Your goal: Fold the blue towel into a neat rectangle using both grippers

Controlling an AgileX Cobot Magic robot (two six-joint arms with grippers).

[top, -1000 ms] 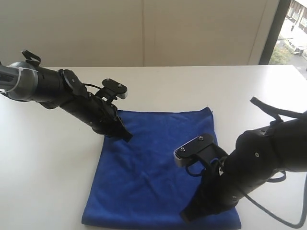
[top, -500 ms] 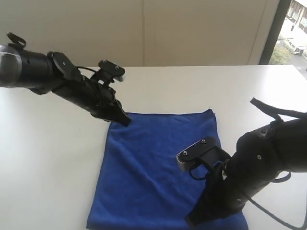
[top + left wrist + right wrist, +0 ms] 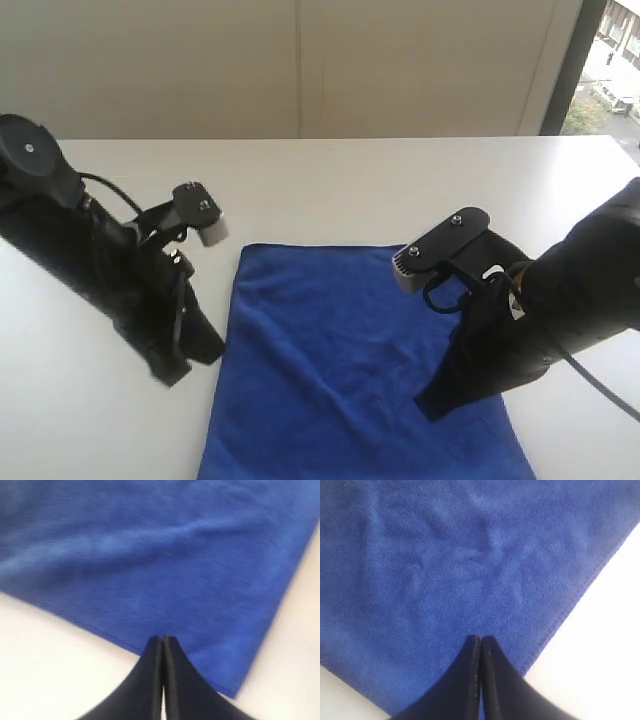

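Blue towel (image 3: 340, 370) lies spread flat on the desk (image 3: 340, 180); both sets of jaws are pressed together, holding nothing.

Left gripper (image 3: 203, 348) sits just outside one long edge, while the right gripper (image 3: 432, 405) hangs over cloth near the opposite edge. For a clean fold, I judge each should open, take matching corners at the same end, and carry them across together so the hems meet. The wrist views show hems and corners close by the jaw tips. Only the exterior view shows how the towel lies between both arms.
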